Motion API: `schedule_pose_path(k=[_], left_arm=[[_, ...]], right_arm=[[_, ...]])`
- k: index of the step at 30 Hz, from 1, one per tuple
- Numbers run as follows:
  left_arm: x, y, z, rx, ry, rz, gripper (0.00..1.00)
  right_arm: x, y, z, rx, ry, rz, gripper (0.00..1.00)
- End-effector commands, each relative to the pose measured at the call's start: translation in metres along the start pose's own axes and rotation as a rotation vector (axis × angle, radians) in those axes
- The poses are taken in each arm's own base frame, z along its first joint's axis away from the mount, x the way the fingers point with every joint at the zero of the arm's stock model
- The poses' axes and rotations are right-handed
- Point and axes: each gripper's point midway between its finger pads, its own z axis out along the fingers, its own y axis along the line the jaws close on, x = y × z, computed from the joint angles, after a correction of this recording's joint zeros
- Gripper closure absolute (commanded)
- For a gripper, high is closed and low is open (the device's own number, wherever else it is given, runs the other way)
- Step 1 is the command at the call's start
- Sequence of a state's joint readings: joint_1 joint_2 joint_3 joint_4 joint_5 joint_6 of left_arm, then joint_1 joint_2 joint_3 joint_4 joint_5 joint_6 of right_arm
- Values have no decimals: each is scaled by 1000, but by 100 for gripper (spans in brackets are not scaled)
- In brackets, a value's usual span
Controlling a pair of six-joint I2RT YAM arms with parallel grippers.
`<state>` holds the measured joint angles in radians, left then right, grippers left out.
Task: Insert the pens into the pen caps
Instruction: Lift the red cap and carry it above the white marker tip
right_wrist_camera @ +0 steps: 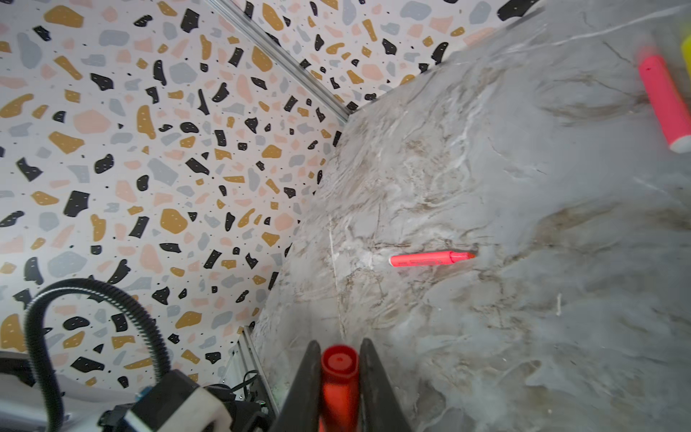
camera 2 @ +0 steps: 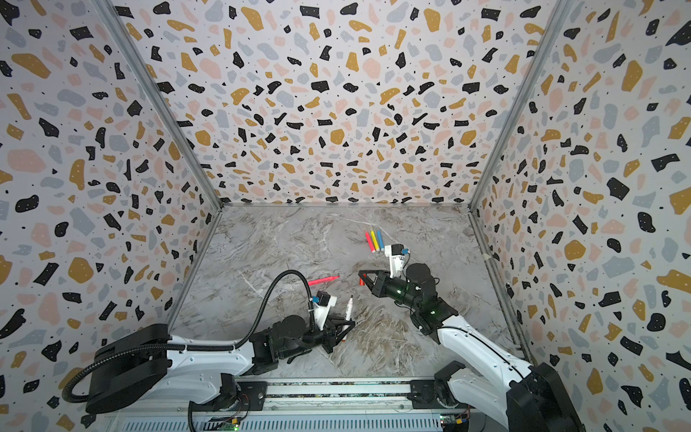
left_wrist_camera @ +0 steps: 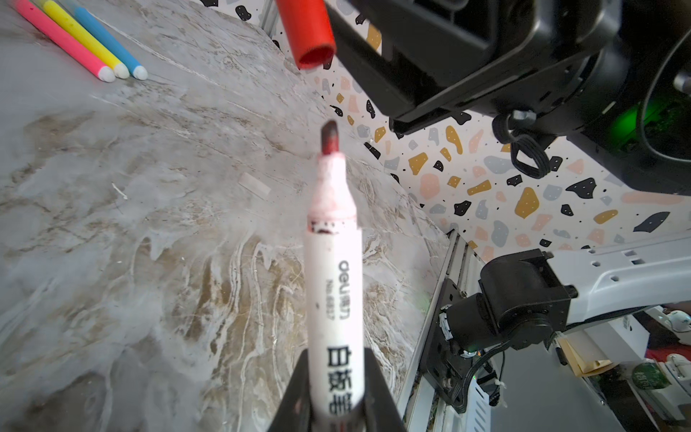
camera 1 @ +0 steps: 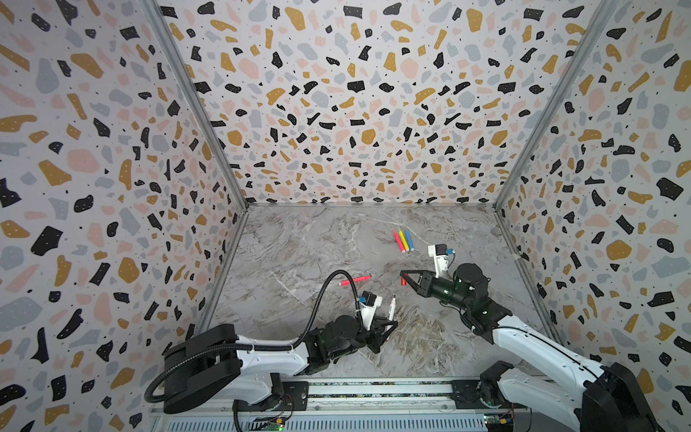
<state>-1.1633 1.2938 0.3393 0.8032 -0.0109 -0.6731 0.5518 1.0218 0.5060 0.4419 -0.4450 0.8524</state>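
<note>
Now the left gripper (camera 1: 388, 328) pinches the white pen (left_wrist_camera: 334, 284). The right gripper (camera 1: 404, 278) clamps the red cap (right_wrist_camera: 339, 377), open end apart from the tip.

Both top views look down from high behind the left pincer (camera 1: 389, 324) and right pincer (camera 1: 403, 276), sharing the whole surface (camera 1: 299, 243). Wrist cameras sit close behind each, facing along it.
</note>
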Motion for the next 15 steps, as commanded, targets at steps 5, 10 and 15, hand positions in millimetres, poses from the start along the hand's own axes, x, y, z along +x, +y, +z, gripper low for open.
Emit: schedule_pose_path(k=[5, 10, 15], left_arm=[[-31, -27, 6, 75, -119, -39, 99], [-37, -29, 7, 67, -135, -34, 99], [-40, -31, 10, 62, -134, -28, 99]], right_arm=[[-8, 25, 0, -100, -56, 1, 100], [-4, 28, -1, -116, -58, 0, 100], [3, 32, 1, -132, -46, 3, 100]])
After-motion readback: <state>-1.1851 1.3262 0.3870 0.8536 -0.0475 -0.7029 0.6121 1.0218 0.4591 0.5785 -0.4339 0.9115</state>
